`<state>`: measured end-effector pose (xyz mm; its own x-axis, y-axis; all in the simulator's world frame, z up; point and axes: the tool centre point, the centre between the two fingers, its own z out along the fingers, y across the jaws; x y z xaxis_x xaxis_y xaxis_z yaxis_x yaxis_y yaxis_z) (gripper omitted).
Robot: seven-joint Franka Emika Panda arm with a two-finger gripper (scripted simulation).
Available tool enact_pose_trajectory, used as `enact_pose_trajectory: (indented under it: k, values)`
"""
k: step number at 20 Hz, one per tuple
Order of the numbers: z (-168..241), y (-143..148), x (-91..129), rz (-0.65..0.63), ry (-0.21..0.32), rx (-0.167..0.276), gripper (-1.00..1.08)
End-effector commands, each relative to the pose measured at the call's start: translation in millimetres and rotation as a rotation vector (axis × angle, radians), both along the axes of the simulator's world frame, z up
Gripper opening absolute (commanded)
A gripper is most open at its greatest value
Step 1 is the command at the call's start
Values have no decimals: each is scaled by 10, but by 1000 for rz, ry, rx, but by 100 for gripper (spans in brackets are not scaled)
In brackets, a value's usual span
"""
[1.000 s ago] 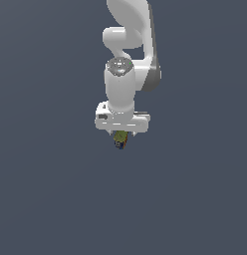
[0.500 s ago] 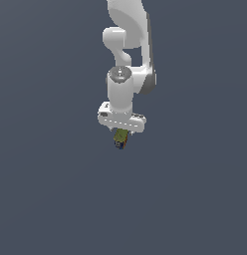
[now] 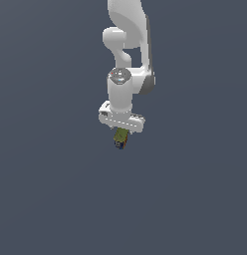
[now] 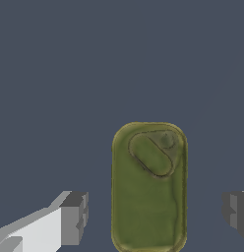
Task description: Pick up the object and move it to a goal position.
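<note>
Directly beneath the gripper [image 4: 153,211] the tin can [image 4: 149,187] is seen, olive top up, between fingers [image 4: 74,217] held apart with gaps either side. Its long axis apparently runs across the closing line; resting surface unclear.

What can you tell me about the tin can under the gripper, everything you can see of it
The tin can is small and rounded-rectangular, with an olive-green top bearing an oval pull-tab outline. In the exterior view it sits just below the gripper, showing a dark blue side with some red. In the wrist view it lies between the two fingers, with gaps on both sides, so nothing grips it yet. Whether it rests on the grey surface is unclear.
</note>
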<state>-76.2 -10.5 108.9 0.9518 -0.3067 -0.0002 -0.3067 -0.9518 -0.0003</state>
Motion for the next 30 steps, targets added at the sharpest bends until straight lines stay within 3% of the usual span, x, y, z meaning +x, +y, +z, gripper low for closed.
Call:
enact_pose_trajectory:
  k: [1, 16, 17, 30]
  values:
    - [-25, 1, -2, 0, 0, 0, 100]
    - [-503, 0, -15, -4, 0, -1, 100]
    - [-503, 0, -15, -4, 0, -1, -100]
    - [-472, -5, -12, -4, 0, 0, -100]
